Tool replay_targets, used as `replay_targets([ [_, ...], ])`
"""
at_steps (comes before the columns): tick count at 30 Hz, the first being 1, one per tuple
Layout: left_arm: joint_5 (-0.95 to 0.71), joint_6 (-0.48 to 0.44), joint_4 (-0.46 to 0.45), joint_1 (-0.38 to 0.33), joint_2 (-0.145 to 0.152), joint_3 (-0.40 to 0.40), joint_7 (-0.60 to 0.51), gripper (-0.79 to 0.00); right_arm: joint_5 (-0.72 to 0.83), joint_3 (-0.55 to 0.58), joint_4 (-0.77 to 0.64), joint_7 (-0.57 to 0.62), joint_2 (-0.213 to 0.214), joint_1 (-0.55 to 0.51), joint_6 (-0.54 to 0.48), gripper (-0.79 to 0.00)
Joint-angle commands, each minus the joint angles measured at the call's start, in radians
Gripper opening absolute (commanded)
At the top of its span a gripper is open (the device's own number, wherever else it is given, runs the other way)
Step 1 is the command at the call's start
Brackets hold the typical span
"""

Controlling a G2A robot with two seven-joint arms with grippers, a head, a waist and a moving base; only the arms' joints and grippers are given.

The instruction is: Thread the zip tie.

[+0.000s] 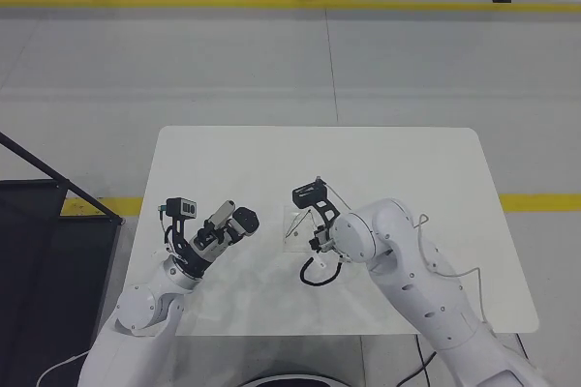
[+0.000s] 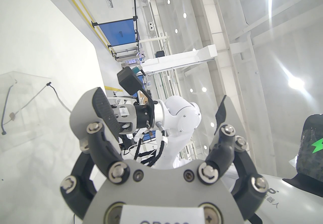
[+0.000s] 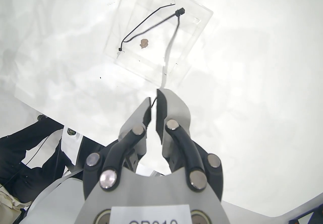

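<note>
**Clerk:** Zip tie [image 3: 172, 39], black, one item. Location: over the clear plate [image 3: 194, 31] at mid desk [image 1: 416, 164]. Its head [image 3: 179, 11] sits above the plate, and the strap runs from there back to the right gripper [image 3: 154, 104].

**Checker:** Held how?

**Clerk:** Jaws slightly apart and opening at the strap's tail end, not pinching it. Likely reason for being there: a grip at the tip leaves the rest of the strap free to be steered or drawn.

**Checker:** And the left gripper [image 2: 161, 104]?

**Clerk:** Jaws spread wide, nothing between them. It is beside the plate, tilted upward and pointed across at the right arm. Probably stationed to take or steady the head.

**Checker:** Plate's purpose?

**Clerk:** Seemingly a fixture, to give the tie a known place. Also on it: a thin dark curved line [image 3: 159, 8] and a small brown spot [image 3: 144, 43]. The line is a strap, not a shadow; whether it is a second tie, cannot tell.

**Checker:** Threaded?

**Clerk:** Cannot tell. The head is too small to show a tail through it.
</note>
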Motion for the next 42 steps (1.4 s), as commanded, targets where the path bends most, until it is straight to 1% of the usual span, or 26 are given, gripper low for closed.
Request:
replay_targets([
  [1,0.0,0.0,0.0,0.0,0.0,0.0,0.0,0.0,-0.012,-0.004,0.002,-0.001,-0.001,0.001,0.003,-0.514],
  [4,0.0,0.0,0.0,0.0,0.0,0.0,0.0,0.0,-0.033,-0.016,0.001,0.002,-0.004,0.003,0.003,-0.425],
  [5,0.0,0.0,0.0,0.0,0.0,0.0,0.0,0.0,-0.039,-0.019,0.0,0.002,-0.005,0.003,0.004,-0.406],
  [11,0.0,0.0,0.0,0.0,0.0,0.0,0.0,0.0,-0.047,-0.021,-0.001,0.002,-0.009,0.002,0.005,-0.394],
  [14,0.0,0.0,0.0,0.0,0.0,0.0,0.0,0.0,-0.051,-0.016,-0.003,-0.001,-0.01,-0.001,0.006,-0.36],
  [18,0.0,0.0,0.0,0.0,0.0,0.0,0.0,0.0,-0.056,0.003,-0.017,-0.01,-0.009,-0.012,0.013,-0.228],
  [19,0.0,0.0,0.0,0.0,0.0,0.0,0.0,0.0,-0.059,0.011,-0.026,-0.014,-0.007,-0.019,0.015,-0.169],
  [20,0.0,0.0,0.0,0.0,0.0,0.0,0.0,0.0,-0.062,0.02,-0.039,-0.019,-0.005,-0.027,0.013,-0.132],
  [21,0.0,0.0,0.0,0.0,0.0,0.0,0.0,0.0,-0.067,0.031,-0.053,-0.026,-0.003,-0.036,0.013,-0.04],
  [22,0.0,0.0,0.0,0.0,0.0,0.0,0.0,0.0,-0.072,0.042,-0.07,-0.032,0.0,-0.049,0.009,0.0],
  [30,0.0,0.0,0.0,0.0,0.0,0.0,0.0,0.0,-0.086,0.145,-0.201,-0.085,0.027,-0.166,-0.046,0.0],
  [34,0.0,0.0,0.0,0.0,0.0,0.0,0.0,0.0,-0.146,0.172,-0.287,-0.183,0.041,-0.256,-0.094,0.0],
  [36,0.0,0.0,0.0,0.0,0.0,0.0,0.0,0.0,-0.179,0.184,-0.323,-0.21,0.047,-0.304,-0.086,0.0],
  [42,0.0,0.0,0.0,0.0,0.0,0.0,0.0,0.0,-0.179,0.184,-0.323,-0.21,0.047,-0.304,-0.086,0.0],
])
